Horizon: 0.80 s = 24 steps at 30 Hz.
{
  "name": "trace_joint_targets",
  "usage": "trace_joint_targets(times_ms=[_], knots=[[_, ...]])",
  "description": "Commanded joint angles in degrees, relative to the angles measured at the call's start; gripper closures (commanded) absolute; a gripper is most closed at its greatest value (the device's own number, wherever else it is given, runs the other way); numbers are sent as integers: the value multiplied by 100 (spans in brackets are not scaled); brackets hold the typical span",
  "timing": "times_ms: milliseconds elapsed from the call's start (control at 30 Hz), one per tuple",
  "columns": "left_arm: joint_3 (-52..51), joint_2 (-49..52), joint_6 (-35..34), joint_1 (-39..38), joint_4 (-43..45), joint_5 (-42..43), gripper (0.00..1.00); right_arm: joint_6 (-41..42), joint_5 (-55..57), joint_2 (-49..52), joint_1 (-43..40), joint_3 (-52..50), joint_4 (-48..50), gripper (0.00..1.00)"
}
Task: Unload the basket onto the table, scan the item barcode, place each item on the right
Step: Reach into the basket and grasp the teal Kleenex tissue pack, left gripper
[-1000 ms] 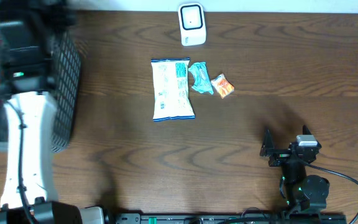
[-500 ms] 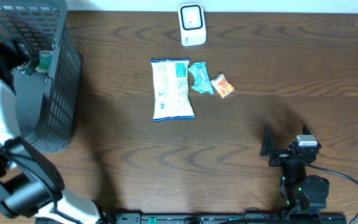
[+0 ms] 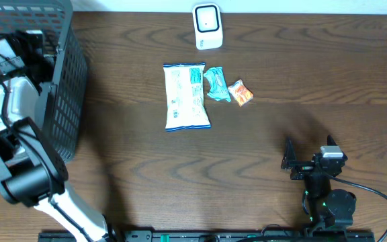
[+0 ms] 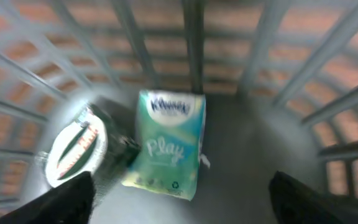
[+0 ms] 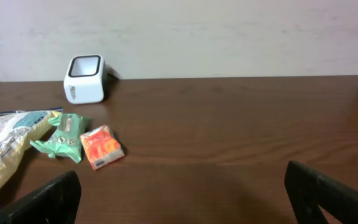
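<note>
The left claw [image 4: 188, 200] hangs inside the dark mesh basket [image 4: 194, 37]. Its two fingers [image 4: 61, 202] are spread wide at either side with nothing between them, so it is open and empty. Just ahead of it, on the basket's floor, lies a green-and-white Kleenex tissue pack [image 4: 166, 146] with its printed face up. Against the pack's left edge, as the wrist view shows it, is a round white wrapped item [image 4: 73, 149] with red and green print, too blurred to read. Beyond both rise the basket's bars.

The right claw [image 5: 188, 194] sits low over the counter [image 5: 241, 130], well apart from the basket. Its fingers are spread wide with only bare wood between them — open, holding nothing. Ahead of it and to its left, the nearest thing is a small orange packet [image 5: 101, 147]. Just beside that, farther left, is a crumpled green packet [image 5: 64, 140]. Farther left again is a blue-and-white snack bag [image 5: 8, 152], lying flat, with its near end running out of the wrist view. Farthest from this claw — past the packets, near the counter's far edge by the wall — stands the white scanner [image 5: 84, 79], its dark-rimmed window facing upward. The bag and both packets lie on the claw's side of the scanner, apart from it.
</note>
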Motion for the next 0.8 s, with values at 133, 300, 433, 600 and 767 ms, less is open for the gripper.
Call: trace_joint_targets(times_ms=[133, 300, 433, 600, 767], knots=[[48, 437, 153, 15, 247, -22, 19, 61, 28, -24, -37, -20, -11, 1], [48, 590, 155, 11, 476, 212, 22, 63, 28, -24, -37, -20, -11, 1], [48, 717, 153, -22, 643, 212, 26, 61, 28, -24, -37, -20, -11, 1], [48, 918, 153, -98, 723, 275, 38, 61, 28, -24, -37, -20, -11, 1], [48, 1110, 153, -153, 841, 310, 42, 61, 28, -24, -37, -20, -11, 1]])
